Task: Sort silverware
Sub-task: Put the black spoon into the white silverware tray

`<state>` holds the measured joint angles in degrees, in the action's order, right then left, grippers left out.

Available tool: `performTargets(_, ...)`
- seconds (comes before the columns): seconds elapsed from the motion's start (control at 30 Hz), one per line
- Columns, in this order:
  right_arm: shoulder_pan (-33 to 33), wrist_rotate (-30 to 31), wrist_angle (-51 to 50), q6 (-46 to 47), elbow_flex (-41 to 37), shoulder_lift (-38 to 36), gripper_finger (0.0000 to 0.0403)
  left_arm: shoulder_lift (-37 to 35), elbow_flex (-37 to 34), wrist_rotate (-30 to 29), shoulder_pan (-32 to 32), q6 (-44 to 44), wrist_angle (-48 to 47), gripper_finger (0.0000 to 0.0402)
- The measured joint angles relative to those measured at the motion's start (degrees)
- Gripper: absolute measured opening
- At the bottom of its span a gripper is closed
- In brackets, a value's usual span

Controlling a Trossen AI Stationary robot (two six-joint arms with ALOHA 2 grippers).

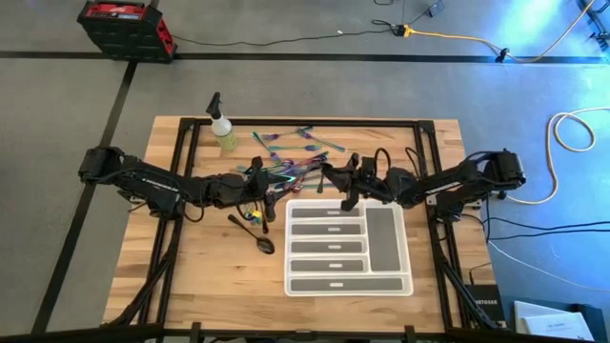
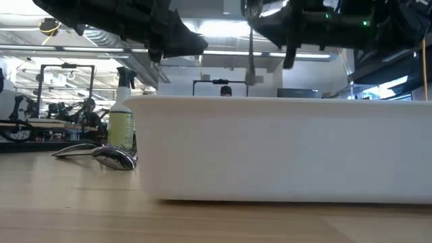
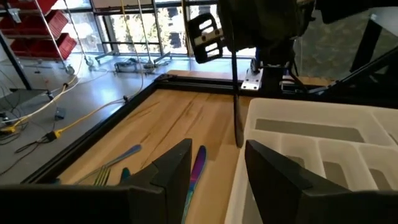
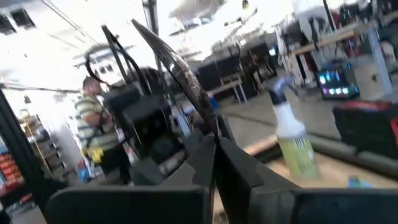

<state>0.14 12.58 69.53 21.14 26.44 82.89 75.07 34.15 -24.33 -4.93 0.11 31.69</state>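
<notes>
The right gripper (image 1: 349, 193) pinches a dark spoon (image 3: 237, 99) upright above the tray's (image 1: 396, 250) edge; the left gripper (image 3: 214, 165) hovers half spread over the desk (image 1: 200, 276).

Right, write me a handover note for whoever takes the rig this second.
Right end effector: shut on a dark utensil, hanging upright over the tray's far edge.
Left end effector: open, empty, above the silverware pile, left of the tray.
Two black spoons lie on the table left of the tray.
Done: nothing visible in the tray compartments.
Left: place the held piece, then sort the pile and spoons.
</notes>
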Motion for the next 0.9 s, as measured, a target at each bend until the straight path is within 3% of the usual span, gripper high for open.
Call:
performTargets(0.33, 2.9, 3.6, -2.3, 4.5, -1.2, 0.1, 0.0, 0.0, 0.0, 0.0, 0.0, -0.8, -0.6, 0.0137)
performTargets(0.6, 9.8, 17.9, -1.9, 9.0, -1.2, 0.1, 0.0, 0.0, 0.0, 0.6, 0.0, -8.2, -2.9, 0.0137)
performTargets(0.8, 11.6, 19.8, 2.1, 6.1, -1.1, 0.1, 0.0, 1.1, 0.0, 15.6, 0.3, -17.0, -2.5, 0.0137)
performTargets(0.9, 11.5, 16.1, 3.6, 4.1, -1.1, 0.1, 0.0, 4.7, 0.0, 18.8, -0.3, -19.9, -1.2, 0.0137)
